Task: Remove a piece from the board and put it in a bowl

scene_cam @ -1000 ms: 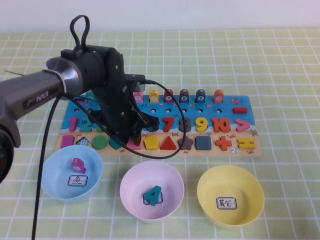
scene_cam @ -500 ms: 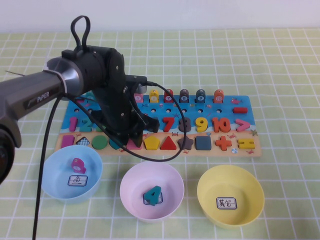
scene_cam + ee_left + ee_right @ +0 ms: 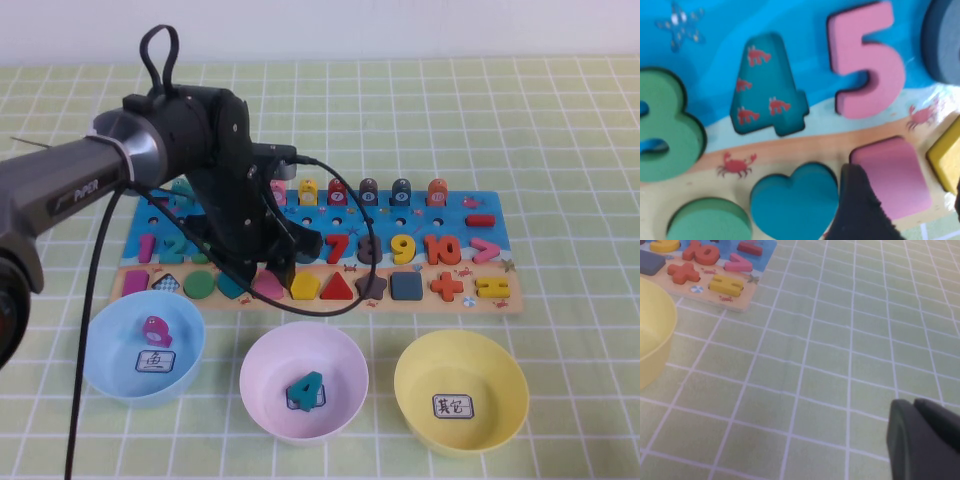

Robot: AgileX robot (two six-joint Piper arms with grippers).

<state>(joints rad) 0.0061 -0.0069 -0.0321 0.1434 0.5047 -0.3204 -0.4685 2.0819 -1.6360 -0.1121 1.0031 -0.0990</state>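
The left gripper (image 3: 268,272) was lowered over the tan lower strip of the board (image 3: 480,300), left of the bench's centre. In the left wrist view one dark fingertip (image 3: 856,210) was seen touching the side of the pink piece (image 3: 895,175), with the second finger only just visible at the far side of the piece; the jaws stood narrowly apart around the piece, which lay in its recess beside a teal heart (image 3: 792,200) and below the pink number 5 (image 3: 867,65). Along the near edge of the bench were set a blue bowl (image 3: 105,365), a pink bowl (image 3: 262,395) and the yellow bowl (image 3: 505,400), the last toward the right. The right gripper (image 3: 925,440) was seen only in the right wrist view, above bare checked cloth (image 3: 830,355); its jaws were shut on nothing.
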